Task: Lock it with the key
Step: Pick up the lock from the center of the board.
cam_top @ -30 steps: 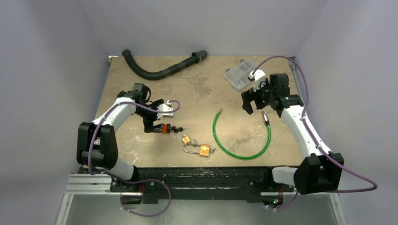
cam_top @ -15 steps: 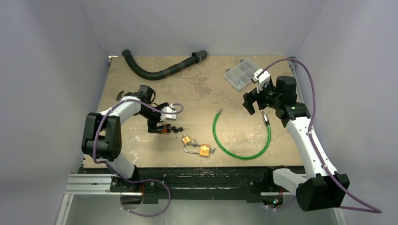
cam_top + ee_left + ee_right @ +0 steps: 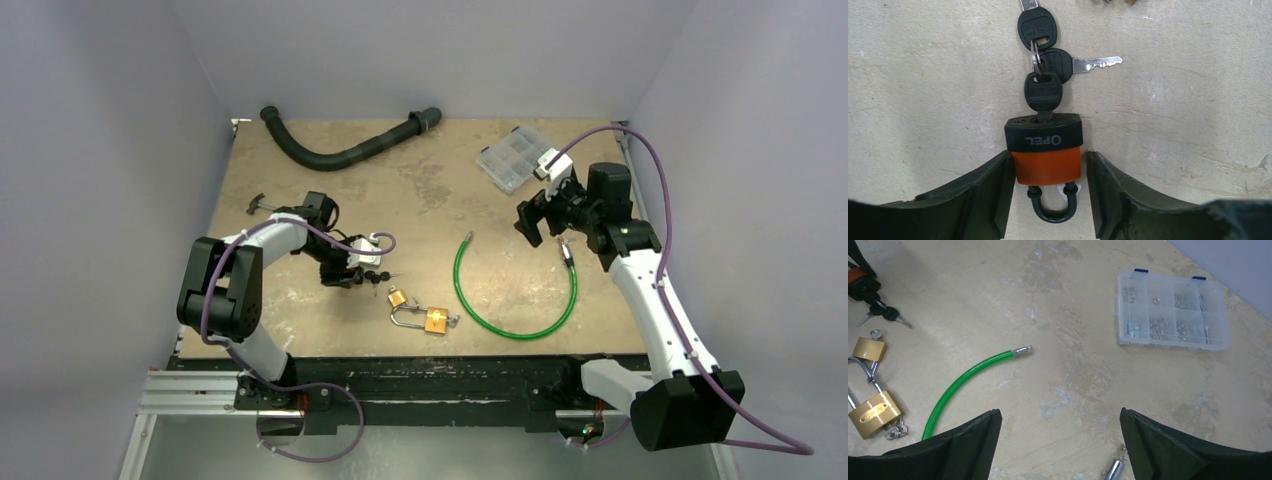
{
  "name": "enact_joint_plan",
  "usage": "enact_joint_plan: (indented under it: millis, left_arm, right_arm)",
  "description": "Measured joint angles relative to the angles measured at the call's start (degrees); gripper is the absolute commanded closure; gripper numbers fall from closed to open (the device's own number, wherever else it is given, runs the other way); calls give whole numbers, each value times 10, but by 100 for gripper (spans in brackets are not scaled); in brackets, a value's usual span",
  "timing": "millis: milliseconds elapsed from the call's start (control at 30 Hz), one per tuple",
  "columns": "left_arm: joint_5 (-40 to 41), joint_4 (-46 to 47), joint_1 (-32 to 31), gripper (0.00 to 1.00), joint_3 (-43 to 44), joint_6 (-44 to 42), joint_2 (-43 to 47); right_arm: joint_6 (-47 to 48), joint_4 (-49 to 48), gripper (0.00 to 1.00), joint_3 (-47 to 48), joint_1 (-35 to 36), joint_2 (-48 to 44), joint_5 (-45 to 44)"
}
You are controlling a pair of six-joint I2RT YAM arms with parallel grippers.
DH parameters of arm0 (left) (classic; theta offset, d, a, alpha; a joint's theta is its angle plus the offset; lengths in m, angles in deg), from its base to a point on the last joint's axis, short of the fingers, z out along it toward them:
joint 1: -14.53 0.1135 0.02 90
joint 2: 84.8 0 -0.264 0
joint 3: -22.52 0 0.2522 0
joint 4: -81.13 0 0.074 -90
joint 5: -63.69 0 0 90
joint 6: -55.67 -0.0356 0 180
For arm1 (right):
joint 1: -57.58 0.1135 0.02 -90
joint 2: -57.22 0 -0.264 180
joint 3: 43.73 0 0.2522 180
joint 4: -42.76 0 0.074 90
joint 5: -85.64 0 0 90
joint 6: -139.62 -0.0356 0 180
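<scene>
Fingers [image 3: 983, 200] of the left gripper [image 3: 1048, 167] stand narrow about the one orange padlock [image 3: 1047, 170], which lies flat on the table [image 3: 923, 100], left of centre. We see the left finger against its side and a thin gap at the right one, so it is flanked rather than plainly clamped. Its black shackle [image 3: 1054, 214] points back between the fingers. We count three black-headed keys [image 3: 1054, 62] on one ring. One sits in the padlock's keyhole, a second lies with its blade toward the right of the wrist view, and the third runs out of the top of that view. At the table's far edge lies one black hose [image 3: 340, 152]. Next rightward we count two more locks: the small brass padlock [image 3: 397, 297] and, just beside it, the larger brass padlock [image 3: 436, 320], with its shackle toward the left. Then comes one green cable [image 3: 985, 361], curved like a U with metal ends, and one clear compartment box [image 3: 510, 158] at the far right. Above the cable's right end hangs the right gripper [image 3: 1058, 412], its fingers spread wide and holding nothing.
</scene>
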Motion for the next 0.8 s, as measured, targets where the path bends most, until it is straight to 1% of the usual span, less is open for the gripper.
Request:
enact_joint_plan:
  millis: [267,333,433,633,800]
  left_arm:
    - [3,9,-4,85,-3,18,5]
    - [4,-4,-6,90,9,37,3]
    - [-4,-46,-13,91,53,81,-5]
    - [-65,-131,-47,92,202,189,-29]
    - [-104,-176,-77,93,264,281,-41]
  right_arm:
    - [12,-8,1,-2,0,-5,44]
    - [13,-22,1,-9,0,-15,57]
    - [13,-41,1,-17,3,-30,72]
    - [28,-75,1,-30,35,-40,83]
    - [70,-95,1,-38,82,-47,85]
